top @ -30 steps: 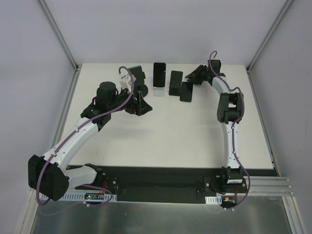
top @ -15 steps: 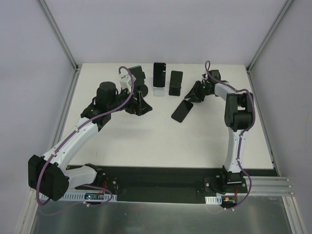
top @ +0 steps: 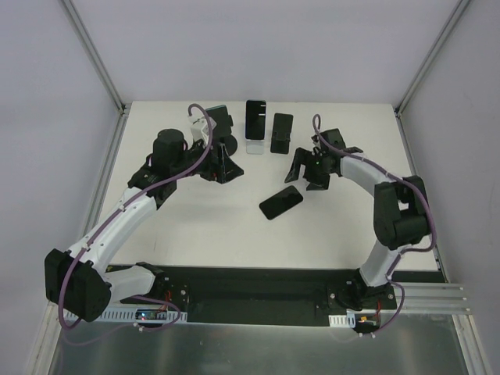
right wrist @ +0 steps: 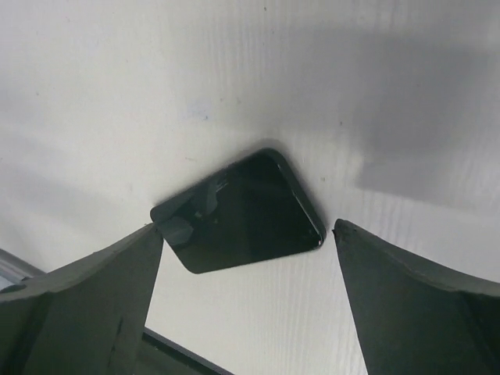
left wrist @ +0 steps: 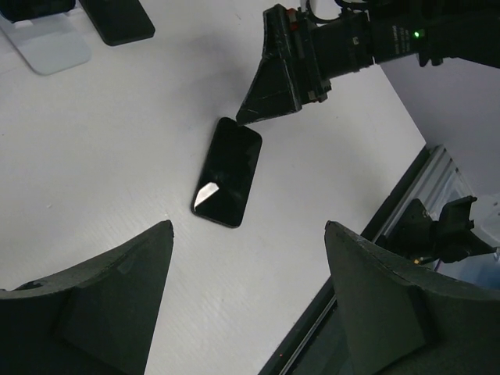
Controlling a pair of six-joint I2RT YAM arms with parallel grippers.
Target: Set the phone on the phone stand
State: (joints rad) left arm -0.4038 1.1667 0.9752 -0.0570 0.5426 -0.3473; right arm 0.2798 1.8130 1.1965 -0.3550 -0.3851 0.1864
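- While the phone (top: pixel 281 202) lies flat on the table (top: pixel 195 226), the right gripper (top: pixel 311 172) hovers just beyond its far-right end, jaws wide, holding nothing.
- The phone's long axis runs near-left to far-right, toward those jaws.
- The left gripper (top: pixel 221 166), also open and empty, sits well left; the right arm is nearer.

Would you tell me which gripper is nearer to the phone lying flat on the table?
The right. The right gripper hangs open just beyond the far right end of the phone; the left gripper sits clearly farther off to its left.
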